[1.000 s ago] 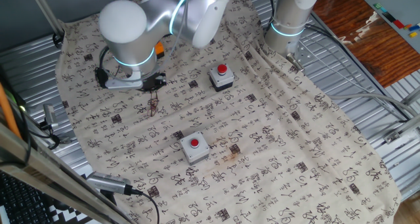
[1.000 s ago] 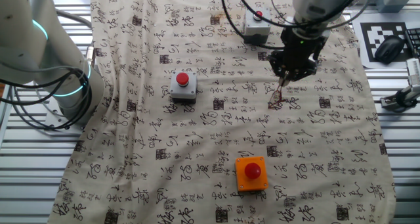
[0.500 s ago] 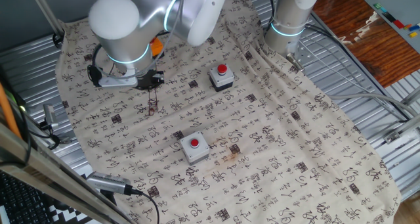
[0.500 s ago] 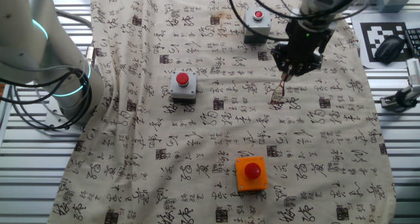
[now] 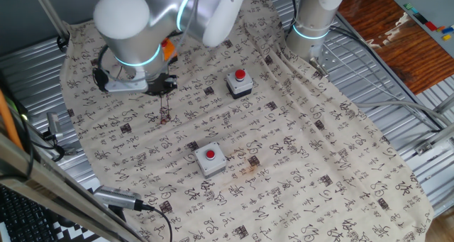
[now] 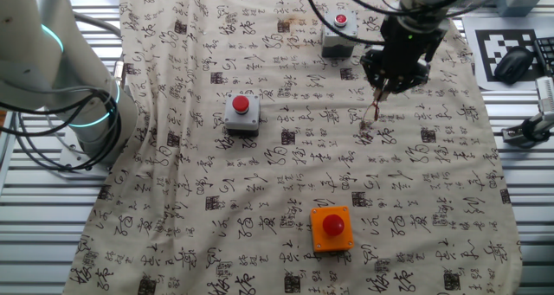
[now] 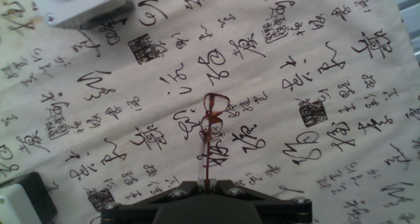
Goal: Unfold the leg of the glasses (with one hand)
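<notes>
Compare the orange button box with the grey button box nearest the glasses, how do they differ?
The orange button box has a bright orange housing; the grey button box nearest the glasses is metal grey. The orange one sits near the cloth's front edge in the other fixed view, the grey one at the far side beside the pincer. Both carry a red round button and stand upright on the cloth.

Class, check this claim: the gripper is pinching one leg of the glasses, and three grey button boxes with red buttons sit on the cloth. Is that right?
Not quite. The gripper does pinch a leg of the glasses, but only two boxes are grey; the third box is orange. The other fixed view shows all three.
</notes>
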Controlling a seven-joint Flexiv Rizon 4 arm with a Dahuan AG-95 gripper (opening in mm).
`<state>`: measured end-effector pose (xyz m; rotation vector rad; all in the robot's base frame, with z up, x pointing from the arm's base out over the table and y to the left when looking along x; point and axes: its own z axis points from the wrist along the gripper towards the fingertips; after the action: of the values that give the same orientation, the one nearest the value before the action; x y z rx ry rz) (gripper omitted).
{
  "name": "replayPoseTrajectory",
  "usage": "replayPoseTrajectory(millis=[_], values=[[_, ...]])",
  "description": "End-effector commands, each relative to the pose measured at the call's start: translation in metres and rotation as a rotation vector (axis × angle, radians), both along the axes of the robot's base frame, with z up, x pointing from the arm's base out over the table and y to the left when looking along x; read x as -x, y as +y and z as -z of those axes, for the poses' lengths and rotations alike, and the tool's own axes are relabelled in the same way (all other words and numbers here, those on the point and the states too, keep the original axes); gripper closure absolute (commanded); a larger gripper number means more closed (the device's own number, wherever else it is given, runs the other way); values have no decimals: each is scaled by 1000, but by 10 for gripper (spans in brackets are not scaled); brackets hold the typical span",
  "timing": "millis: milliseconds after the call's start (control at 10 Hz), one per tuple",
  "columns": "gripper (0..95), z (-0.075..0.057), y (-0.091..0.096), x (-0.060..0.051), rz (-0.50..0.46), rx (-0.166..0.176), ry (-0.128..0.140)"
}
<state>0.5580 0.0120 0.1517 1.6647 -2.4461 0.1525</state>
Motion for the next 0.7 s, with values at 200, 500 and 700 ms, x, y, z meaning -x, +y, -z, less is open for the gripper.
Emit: replayPoseTrajectory(millis=[200,500,700], values=[[950,-7,2,2,5,3,5],[950,-10,-1,3,-2,3,10],[950,-13,-7,5,-13,8,20]])
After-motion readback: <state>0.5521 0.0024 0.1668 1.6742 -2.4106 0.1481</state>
